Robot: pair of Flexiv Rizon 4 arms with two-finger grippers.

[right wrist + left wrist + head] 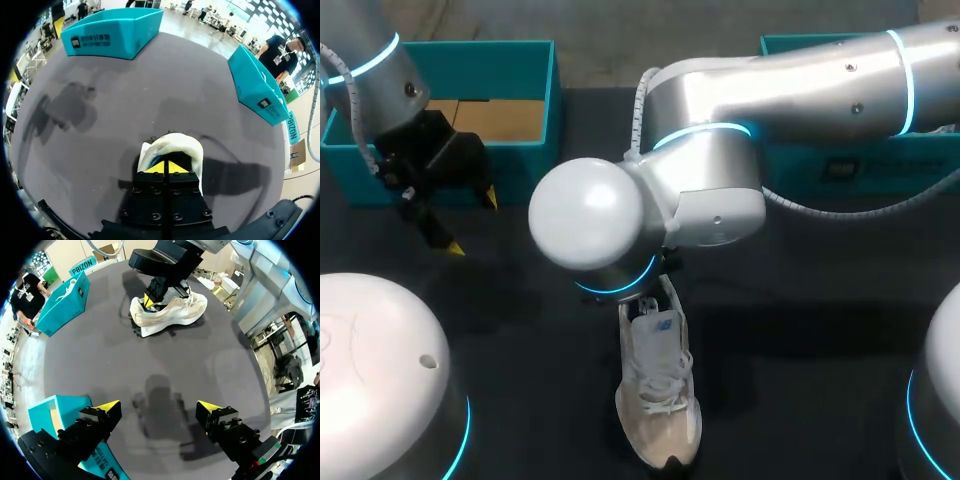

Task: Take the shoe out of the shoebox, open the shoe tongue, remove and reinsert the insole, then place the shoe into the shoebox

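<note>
In the head view, 1 pale shoe (658, 400) lies on its sole on the dark tabletop (800, 330), out of the box, with its toe pointing toward the robot. The right arm (720, 180) reaches past the middle, and its wrist covers the heel of the shoe. I judge this is because the work on the tongue or the insole is done from the heel side. The left end effector (470, 222) hangs released, with nothing in it, just in front of the teal shoebox (480, 50), well apart from the shoe. It seems to wait there until it is needed. A second teal box (840, 150) stands at the far right, so there are 2 boxes. In the left wrist view, the 2 yellow tips of the left end effector stand wide apart over bare tabletop. Far ahead of them, the right end effector (148, 299) comes down onto the heel opening of the shoe. In the right wrist view, the 2 yellow tips are clenched against each other, right at the opening of the shoe. I cannot tell whether something thin, like the insole or the collar, is pinched between them. In total I count 1 shoe, 2 teal boxes and 2 end effectors.
</note>
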